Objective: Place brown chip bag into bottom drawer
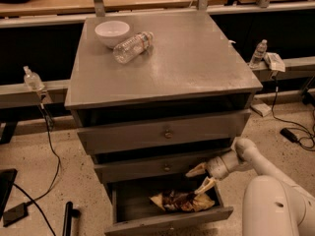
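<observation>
The brown chip bag (179,201) lies flat inside the bottom drawer (167,221), which is pulled out from the grey cabinet. It is dark brown with cream-yellow ends. My gripper (201,177) is just above the bag's right end, over the drawer's right side. Its two cream fingers are spread apart and hold nothing. The lower fingertip (206,185) is close to the bag's edge. My white arm reaches in from the lower right.
Two higher grey drawers with round knobs (168,133) are closed above. On the cabinet top stand a white bowl (112,33) and a clear plastic bottle (132,46) lying on its side. Cables run on the floor at left and right. A small bottle (259,53) stands at the right.
</observation>
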You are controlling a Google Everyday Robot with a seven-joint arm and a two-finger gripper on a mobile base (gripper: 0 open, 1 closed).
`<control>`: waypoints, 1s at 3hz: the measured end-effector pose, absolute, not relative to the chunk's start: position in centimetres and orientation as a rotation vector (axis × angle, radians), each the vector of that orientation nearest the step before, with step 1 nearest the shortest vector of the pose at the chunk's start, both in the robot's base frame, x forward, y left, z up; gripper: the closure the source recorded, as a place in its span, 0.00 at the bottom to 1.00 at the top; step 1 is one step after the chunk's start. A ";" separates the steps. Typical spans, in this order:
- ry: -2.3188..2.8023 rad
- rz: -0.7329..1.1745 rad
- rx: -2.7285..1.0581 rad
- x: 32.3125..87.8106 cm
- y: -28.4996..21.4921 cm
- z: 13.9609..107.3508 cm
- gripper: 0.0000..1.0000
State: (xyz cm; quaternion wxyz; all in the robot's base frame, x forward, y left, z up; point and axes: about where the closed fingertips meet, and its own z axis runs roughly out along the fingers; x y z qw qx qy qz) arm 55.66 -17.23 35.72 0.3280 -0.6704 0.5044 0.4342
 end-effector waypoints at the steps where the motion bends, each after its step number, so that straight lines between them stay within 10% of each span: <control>1: 1.322 1.138 -1.754 55.7 -17.0 35.5 0.00; 3: 1.351 1.127 -1.704 52.7 -19.2 37.7 0.00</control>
